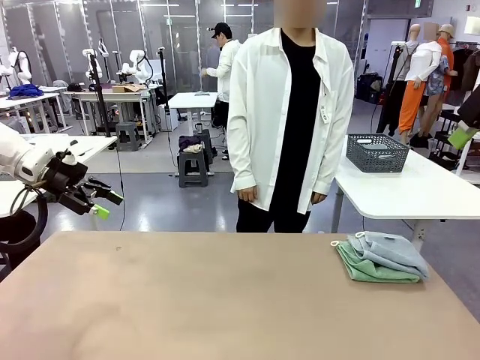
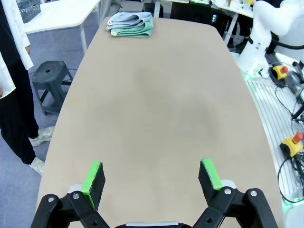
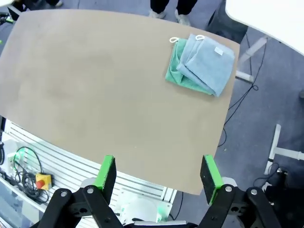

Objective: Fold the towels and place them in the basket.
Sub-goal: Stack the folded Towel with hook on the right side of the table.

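1. The left hand (image 1: 97, 201) — black, two-fingered, with green pads — hangs off the left end of the tan, round-cornered bench (image 1: 210, 300), raised above it and pointing toward the middle of the room. In its own wrist view the left hand (image 2: 152, 176) has its jaws spread wide with nothing between them; bare bench top lies under and ahead of the fingers.

2. The right hand (image 3: 158, 176) looks down on the bench from high above the near edge. Its jaws also stand wide apart and hold nothing.

3. The two soft terry towels lie stacked together on the bench, loosely folded. The pale grey-blue towel (image 1: 390, 251) rests on top of the mint green towel (image 1: 371, 270), which shows along the lower edge of the pile.

4. From the left hand, the pile is far ahead, at the opposite end of the bench, slightly to the left of the line of the fingers — grey-blue towel (image 2: 128, 20) over green towel (image 2: 135, 32).

5. From the right hand, the pile sits ahead and just to the right of centre, near the far corner of the bench: grey-blue towel (image 3: 209, 66) over green towel (image 3: 178, 76).

6. The dark grey rectangular wire-mesh basket (image 1: 377, 152) stands on a separate white table (image 1: 420, 191) beyond the towels, well apart from both hands.

7. A person in a white open shirt over black clothes (image 1: 292, 112) stands at the far side of the bench, arms down, touching nothing.
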